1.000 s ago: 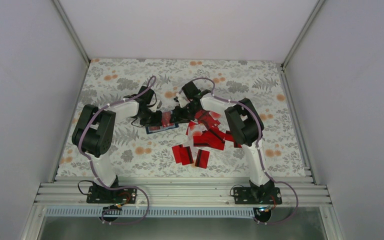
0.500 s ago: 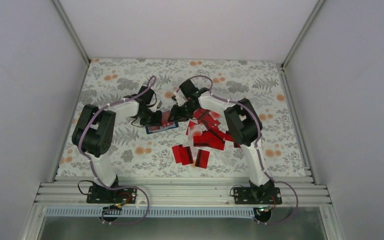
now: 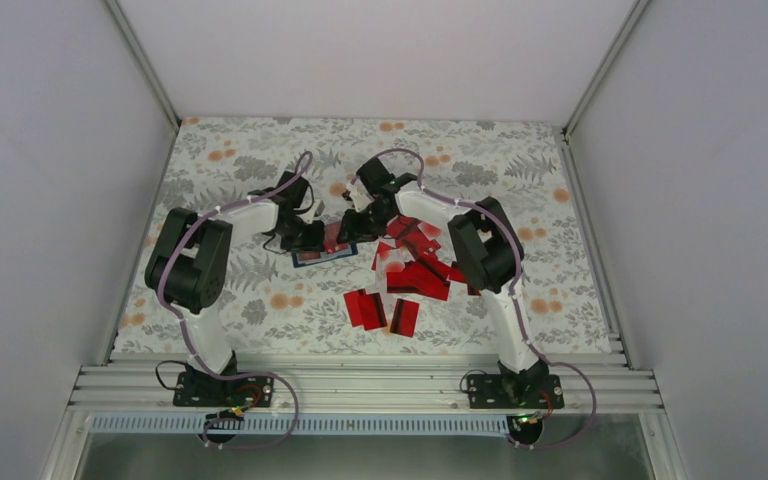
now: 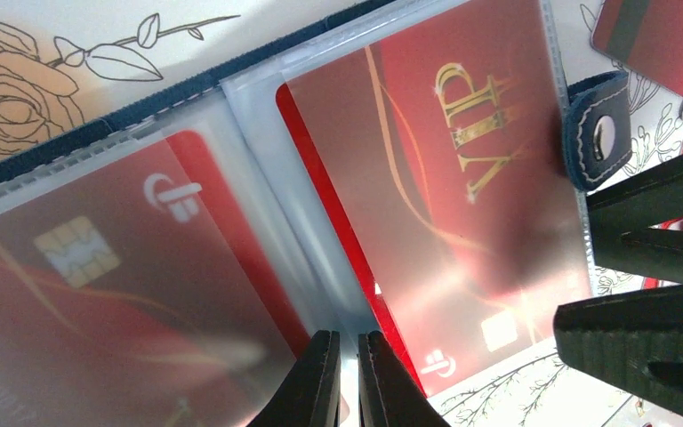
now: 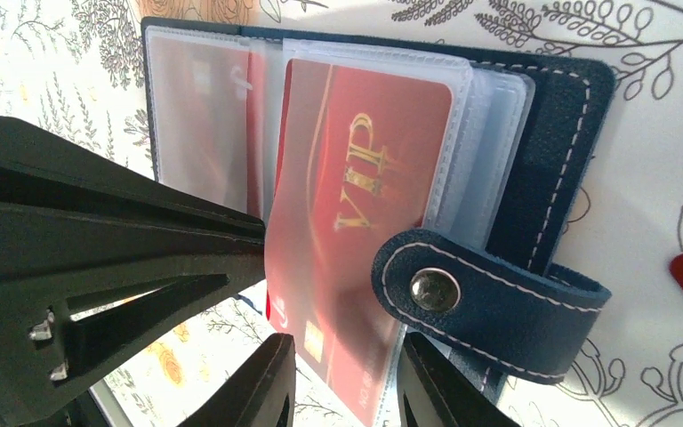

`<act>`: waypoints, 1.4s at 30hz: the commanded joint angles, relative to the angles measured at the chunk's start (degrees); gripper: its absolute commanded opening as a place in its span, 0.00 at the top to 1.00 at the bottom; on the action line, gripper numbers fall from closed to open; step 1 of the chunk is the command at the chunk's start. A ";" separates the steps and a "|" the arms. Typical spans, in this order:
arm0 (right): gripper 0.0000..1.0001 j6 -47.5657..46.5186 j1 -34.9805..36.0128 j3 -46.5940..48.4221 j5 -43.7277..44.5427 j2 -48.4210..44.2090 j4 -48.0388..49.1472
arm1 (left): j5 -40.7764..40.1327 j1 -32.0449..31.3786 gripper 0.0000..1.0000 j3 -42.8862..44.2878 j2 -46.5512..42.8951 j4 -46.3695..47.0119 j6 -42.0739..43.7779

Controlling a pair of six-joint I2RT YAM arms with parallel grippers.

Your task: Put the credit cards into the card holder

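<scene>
Comparing with a second ago: right arm's wrist edged slightly up-left; card holder and loose credit cards unmoved on floral table. Holder lies open between the grippers; clear sleeves contain VIP card and chip card. Left gripper: nearly closed, pinching a sleeve fold. Right gripper: fingers apart over VIP sleeve's end; grip cannot be told.

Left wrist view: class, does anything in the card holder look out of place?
The VIP card is not fully seated: a bare red strip pokes out of its clear sleeve toward the middle of the card holder.
</scene>
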 commanded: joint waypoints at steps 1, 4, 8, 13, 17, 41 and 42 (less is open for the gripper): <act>0.71 -1.09 0.93 1.42 -3.15 0.09 1.22 | -1.05 -0.46 0.91 0.11 3.06 -0.48 0.10; 0.71 -1.31 0.93 1.17 -4.47 0.03 2.02 | -0.83 -0.44 0.92 0.18 3.21 -0.43 -0.12; 0.71 -1.83 0.93 1.04 -5.24 -0.02 2.12 | -0.80 -0.42 0.91 0.40 3.21 -0.69 -0.33; 0.71 -2.65 0.93 1.08 -4.95 -0.84 2.15 | -0.83 -0.41 0.91 0.85 2.31 -1.21 -0.97; 0.71 -3.42 0.93 1.83 -4.67 -0.81 1.24 | -0.89 -0.45 0.90 1.29 2.07 -1.72 -1.38; 0.69 -4.55 1.93 5.90 -7.25 0.70 -0.50 | -7.17 6.72 0.80 1.72 -13.10 -12.51 -2.00; 0.69 -4.47 2.04 6.13 -7.62 0.93 -0.28 | -7.19 7.96 0.77 0.17 -13.88 -12.29 -1.74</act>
